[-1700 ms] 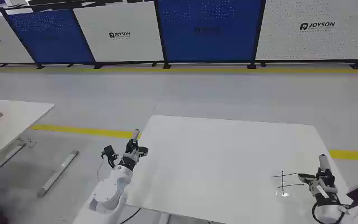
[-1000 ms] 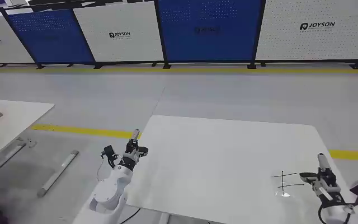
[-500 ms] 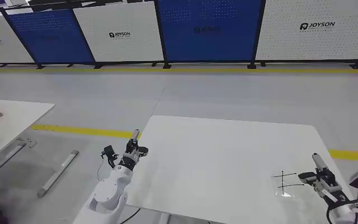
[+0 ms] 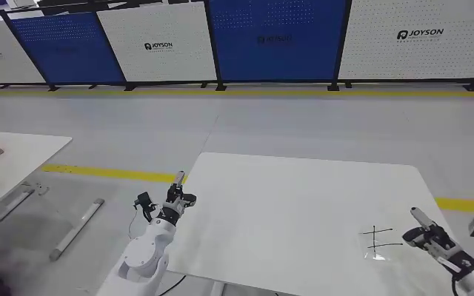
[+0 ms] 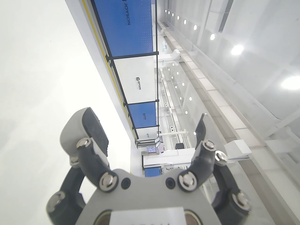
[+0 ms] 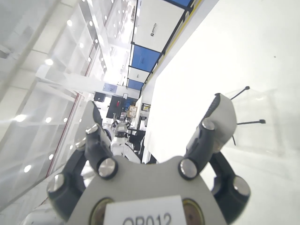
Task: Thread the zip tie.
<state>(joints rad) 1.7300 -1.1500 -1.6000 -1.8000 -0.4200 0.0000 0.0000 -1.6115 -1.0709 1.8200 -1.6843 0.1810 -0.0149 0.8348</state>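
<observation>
Open, empty, left hand [image 4: 184, 189] and right hand [image 4: 411, 226] sit at opposite table [image 4: 296, 207] edges.

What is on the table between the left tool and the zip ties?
Nothing: in the top view only bare white table lies between the left tool and the zip ties.

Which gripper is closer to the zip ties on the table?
Right. The right gripper is just beside the zip ties; the left gripper is across the table at its opposite edge.
</observation>
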